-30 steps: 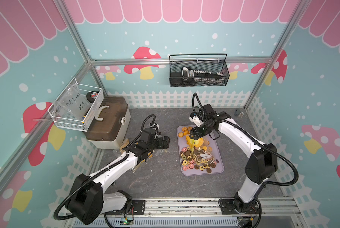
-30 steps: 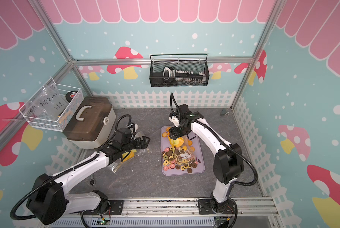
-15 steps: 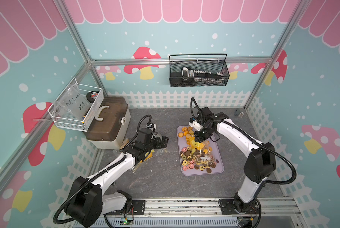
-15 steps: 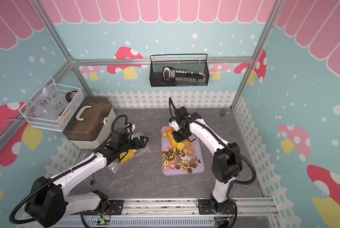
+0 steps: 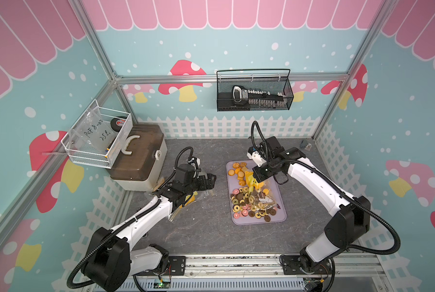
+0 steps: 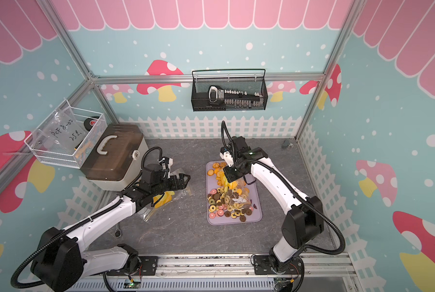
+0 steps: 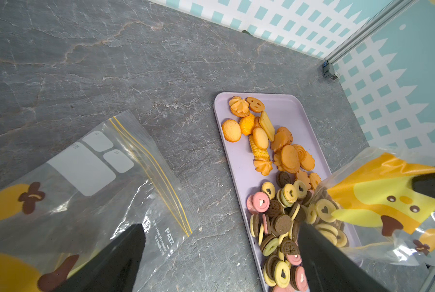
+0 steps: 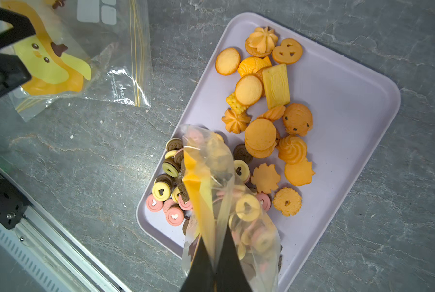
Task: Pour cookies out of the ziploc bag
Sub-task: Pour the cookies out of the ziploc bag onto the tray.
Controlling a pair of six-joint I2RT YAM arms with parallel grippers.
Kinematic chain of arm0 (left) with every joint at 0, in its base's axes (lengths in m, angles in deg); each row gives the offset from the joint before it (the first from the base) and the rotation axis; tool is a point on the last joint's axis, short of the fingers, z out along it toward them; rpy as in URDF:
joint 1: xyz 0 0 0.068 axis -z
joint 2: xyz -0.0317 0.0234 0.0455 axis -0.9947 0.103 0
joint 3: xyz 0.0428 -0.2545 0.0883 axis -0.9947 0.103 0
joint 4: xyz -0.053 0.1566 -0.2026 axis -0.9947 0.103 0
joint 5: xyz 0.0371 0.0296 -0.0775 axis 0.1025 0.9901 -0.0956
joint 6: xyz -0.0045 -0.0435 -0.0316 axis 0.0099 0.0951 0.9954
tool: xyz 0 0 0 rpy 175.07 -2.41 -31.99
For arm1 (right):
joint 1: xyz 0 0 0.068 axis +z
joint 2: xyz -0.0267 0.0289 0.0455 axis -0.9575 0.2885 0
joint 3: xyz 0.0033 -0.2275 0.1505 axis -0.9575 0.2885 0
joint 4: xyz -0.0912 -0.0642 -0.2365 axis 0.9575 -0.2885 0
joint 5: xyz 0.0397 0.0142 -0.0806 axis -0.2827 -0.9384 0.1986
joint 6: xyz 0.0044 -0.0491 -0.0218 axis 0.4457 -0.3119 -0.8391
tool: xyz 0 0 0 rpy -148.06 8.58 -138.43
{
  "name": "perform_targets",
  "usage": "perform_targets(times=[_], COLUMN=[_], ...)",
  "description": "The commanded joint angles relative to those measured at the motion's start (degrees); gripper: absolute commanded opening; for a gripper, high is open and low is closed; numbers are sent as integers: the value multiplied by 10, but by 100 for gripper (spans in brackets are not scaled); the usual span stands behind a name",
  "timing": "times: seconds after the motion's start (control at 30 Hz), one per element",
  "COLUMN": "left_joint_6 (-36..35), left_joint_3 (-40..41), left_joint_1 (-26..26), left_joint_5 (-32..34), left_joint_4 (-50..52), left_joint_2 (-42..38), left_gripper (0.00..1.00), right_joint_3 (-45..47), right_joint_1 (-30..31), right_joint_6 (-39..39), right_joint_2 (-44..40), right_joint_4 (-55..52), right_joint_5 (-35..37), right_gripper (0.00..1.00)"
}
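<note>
Cookies point(image 8: 260, 137) mostly out on tray point(image 8: 350, 113). Orange round and flower ones lie at the end toward the back fence. Ring ones in brown, pink and yellow are heaped at the end toward the robot.

Bag point(image 8: 219, 156) hangs mouth-down over the ring heap, open end resting on or just above it. A few ring cookies show through the film near the mouth. They look to be inside the bag, but that is not certain.

Bag's closed bottom end is pinched by right gripper point(image 8: 212, 242), fingers point(image 8: 198, 265) pressed together on the film. It is held above the tray, likely so the contents slide out under their own weight. Judged step: emptying the last few, nearly done.

Tray sits flat on table point(image 7: 110, 63) in front of the right arm.

A second bag point(image 7: 97, 177) lies flat on the table under the left arm. It looks empty, with its zip end toward the tray. The left gripper point(image 7: 220, 227) hovers between the second bag and the tray, fingers spread wide and holding nothing. It is probably parked clear of the pour.

Risks: the thin film could slip from the pinch. The ring heap crowds the tray edge on the left arm's side, so strays may roll onto the table.
</note>
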Motion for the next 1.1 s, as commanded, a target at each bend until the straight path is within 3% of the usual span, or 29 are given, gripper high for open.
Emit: perform_targets(times=[0.0, 1.07], left_joint_6=[10, 5], left_joint_3=[3, -8], left_joint_1=[-4, -4], left_joint_5=[-4, -4], left_joint_4=[-8, -4], left_joint_2=[-9, -2], left_gripper=[99, 99], right_joint_3=[3, 54], right_joint_1=[2, 2], right_joint_6=[6, 46], right_joint_2=[-17, -120], right_joint_4=[17, 48], right_joint_5=[-10, -32], right_gripper=[1, 1])
